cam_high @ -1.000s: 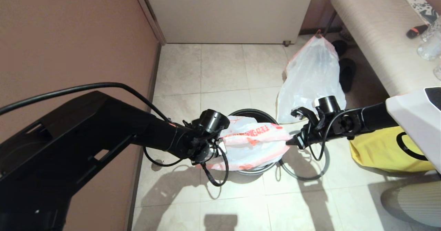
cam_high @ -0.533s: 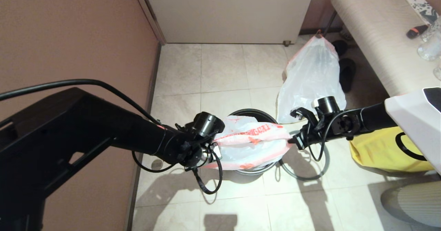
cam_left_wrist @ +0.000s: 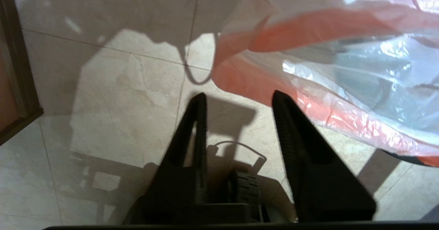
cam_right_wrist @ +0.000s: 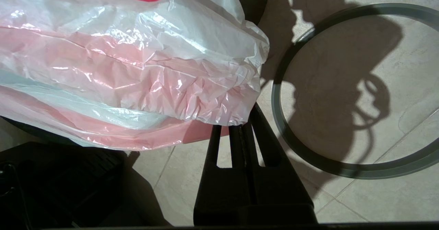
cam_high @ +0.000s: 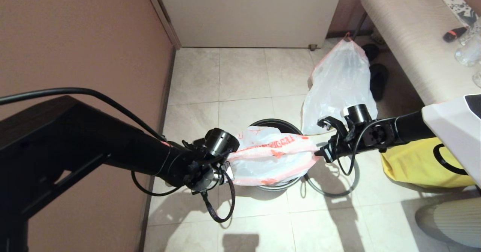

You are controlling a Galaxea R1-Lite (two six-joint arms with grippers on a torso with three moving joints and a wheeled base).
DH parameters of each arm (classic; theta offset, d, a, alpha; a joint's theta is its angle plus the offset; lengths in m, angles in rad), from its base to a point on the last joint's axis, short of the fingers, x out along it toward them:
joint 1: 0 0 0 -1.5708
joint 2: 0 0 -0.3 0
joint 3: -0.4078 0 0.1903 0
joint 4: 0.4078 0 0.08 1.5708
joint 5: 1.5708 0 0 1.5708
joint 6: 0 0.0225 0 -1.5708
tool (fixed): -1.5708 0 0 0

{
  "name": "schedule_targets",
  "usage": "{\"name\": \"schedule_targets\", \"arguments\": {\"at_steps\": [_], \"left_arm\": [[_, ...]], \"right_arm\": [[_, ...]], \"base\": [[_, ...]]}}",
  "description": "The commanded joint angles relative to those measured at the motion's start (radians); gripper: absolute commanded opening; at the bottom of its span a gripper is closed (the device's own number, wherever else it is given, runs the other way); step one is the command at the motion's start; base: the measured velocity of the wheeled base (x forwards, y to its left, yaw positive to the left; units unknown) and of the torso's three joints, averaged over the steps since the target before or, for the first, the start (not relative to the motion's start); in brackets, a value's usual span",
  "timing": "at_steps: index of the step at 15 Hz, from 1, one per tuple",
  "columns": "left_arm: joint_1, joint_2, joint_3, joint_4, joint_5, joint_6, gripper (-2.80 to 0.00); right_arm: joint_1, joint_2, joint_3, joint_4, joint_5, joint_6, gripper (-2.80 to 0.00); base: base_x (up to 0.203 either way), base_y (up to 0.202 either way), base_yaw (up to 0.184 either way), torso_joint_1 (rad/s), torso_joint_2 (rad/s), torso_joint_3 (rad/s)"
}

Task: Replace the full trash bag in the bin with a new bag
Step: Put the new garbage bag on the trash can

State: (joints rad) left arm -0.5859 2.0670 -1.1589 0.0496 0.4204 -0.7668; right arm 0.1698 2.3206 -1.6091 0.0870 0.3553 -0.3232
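The new bag (cam_high: 270,158), limp white plastic with an orange hem and red lettering, lies stretched across the top of the black bin (cam_high: 276,122). My right gripper (cam_high: 317,153) is shut on the bag's right hem; in the right wrist view its closed fingertips (cam_right_wrist: 245,120) disappear under the crumpled edge of the new bag (cam_right_wrist: 137,69). My left gripper (cam_high: 227,169) is at the bag's left end. In the left wrist view the left gripper (cam_left_wrist: 238,96) stands open with only floor between its fingers, the new bag's hem (cam_left_wrist: 343,69) just past them. The full trash bag (cam_high: 340,83) stands behind the bin.
The grey rim ring (cam_high: 332,196) lies flat on the tiles right of the bin, also seen as the ring (cam_right_wrist: 343,170). A yellow fabric bag (cam_high: 413,165) sits further right. A bench (cam_high: 406,38) and dark slippers (cam_high: 377,81) are at back right; a wall (cam_high: 75,38) runs along the left.
My left gripper has opened and let go of the bag's left hem, and the left arm has drawn back to the left. The right gripper stays put on the right hem.
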Motion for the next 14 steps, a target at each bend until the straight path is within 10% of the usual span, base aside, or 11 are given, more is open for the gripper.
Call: {"name": "schedule_targets", "arguments": {"at_steps": [1,10,11,14], "left_arm": [[0.016,-0.012,0.005,-0.002,0.004,-0.003,0.0],[0.087,0.132,-0.038,-0.118,-0.022,0.066,0.0],[0.09,0.158,-0.05,-0.122,-0.022,0.067,-2.8],[0.09,0.186,-0.089,-0.12,-0.022,0.067,-2.8]], "right_arm": [[0.005,-0.001,0.001,0.002,0.002,-0.002,-2.8],[0.01,-0.001,0.005,0.0,0.002,-0.002,-2.8],[0.008,0.0,0.003,0.0,0.002,-0.002,-2.8],[0.007,0.0,0.003,-0.001,0.002,-0.002,-2.8]], "base": [[0.0,0.0,0.0,0.0,0.0,0.0],[0.0,0.0,0.0,0.0,0.0,0.0],[0.0,0.0,0.0,0.0,0.0,0.0],[0.0,0.0,0.0,0.0,0.0,0.0]]}}
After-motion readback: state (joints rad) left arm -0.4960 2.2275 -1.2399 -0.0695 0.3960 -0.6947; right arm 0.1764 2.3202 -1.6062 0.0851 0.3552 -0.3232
